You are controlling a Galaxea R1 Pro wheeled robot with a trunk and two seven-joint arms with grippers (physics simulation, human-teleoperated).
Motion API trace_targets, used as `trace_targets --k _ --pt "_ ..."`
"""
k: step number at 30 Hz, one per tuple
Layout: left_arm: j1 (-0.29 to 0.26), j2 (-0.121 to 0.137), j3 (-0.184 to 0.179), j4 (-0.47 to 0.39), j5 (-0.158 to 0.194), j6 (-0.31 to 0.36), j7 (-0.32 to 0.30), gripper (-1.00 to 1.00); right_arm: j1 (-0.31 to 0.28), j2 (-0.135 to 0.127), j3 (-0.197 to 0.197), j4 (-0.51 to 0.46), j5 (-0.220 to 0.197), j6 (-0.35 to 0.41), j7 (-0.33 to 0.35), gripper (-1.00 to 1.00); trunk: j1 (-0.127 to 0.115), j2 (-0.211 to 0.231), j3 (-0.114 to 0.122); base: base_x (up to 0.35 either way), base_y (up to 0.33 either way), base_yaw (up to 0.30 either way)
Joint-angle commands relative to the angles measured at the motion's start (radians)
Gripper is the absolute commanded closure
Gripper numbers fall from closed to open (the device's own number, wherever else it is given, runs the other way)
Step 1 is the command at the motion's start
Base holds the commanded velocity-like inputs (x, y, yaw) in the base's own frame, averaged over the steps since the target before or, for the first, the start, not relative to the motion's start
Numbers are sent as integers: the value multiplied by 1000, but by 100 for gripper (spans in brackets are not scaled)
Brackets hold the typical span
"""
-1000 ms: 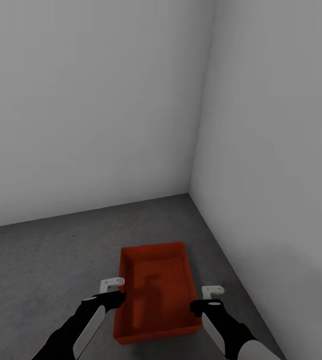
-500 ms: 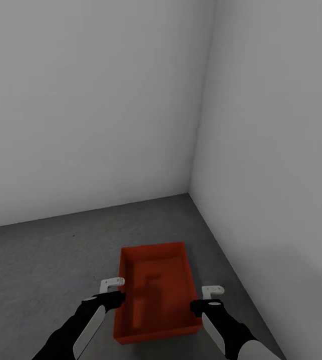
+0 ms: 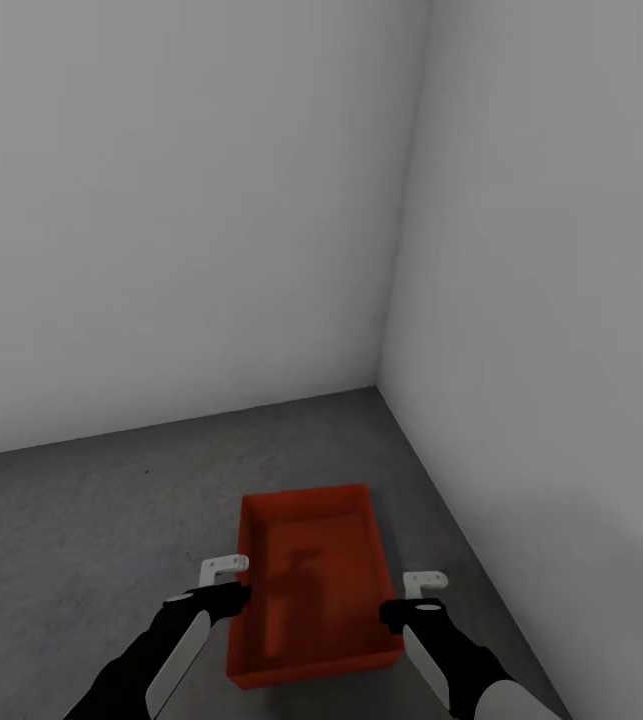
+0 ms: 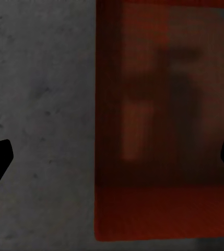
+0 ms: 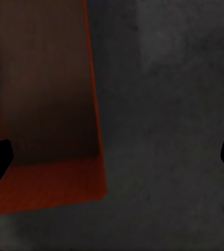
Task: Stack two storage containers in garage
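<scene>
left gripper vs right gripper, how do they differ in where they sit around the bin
The left gripper hangs over the orange-red bin's left wall, overlapping its rim; the right gripper hangs just outside the bin's right wall, above grey floor. The left gripper sits slightly farther forward than the right. Both are open, hold nothing and point down at about the same height.

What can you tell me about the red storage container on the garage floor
The storage container is an orange-red, open-top rectangular bin with plain, slightly tapered walls, plastic-looking and empty. It sits upright on the dark grey concrete floor, near the corner of two grey-white walls. The left tool and right tool flank its long sides, open, gripping nothing.
</scene>
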Motion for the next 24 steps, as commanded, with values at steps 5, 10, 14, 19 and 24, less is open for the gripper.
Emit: trace_targets --k 5,10,14,19,24 --pt "-1 1 -5 -2 11 2 10 -100 -1 -1 8 -2 -10 4 -9 -100 0 0 -1 0 0 0" --pt "-1 1 -5 -2 11 2 10 -100 -1 -1 8 -2 -10 4 -9 -100 0 0 -1 0 0 0" --pt "-1 1 -5 -2 11 2 10 -100 -1 -1 8 -2 -10 4 -9 -100 0 0 -1 0 0 0" --pt "-1 1 -5 -2 11 2 10 -100 -1 -1 8 -2 -10 4 -9 -100 0 0 -1 0 0 0" --pt "-1 1 -5 -2 11 2 10 -100 -1 -1 8 -2 -10 4 -9 -100 0 0 -1 0 0 0"
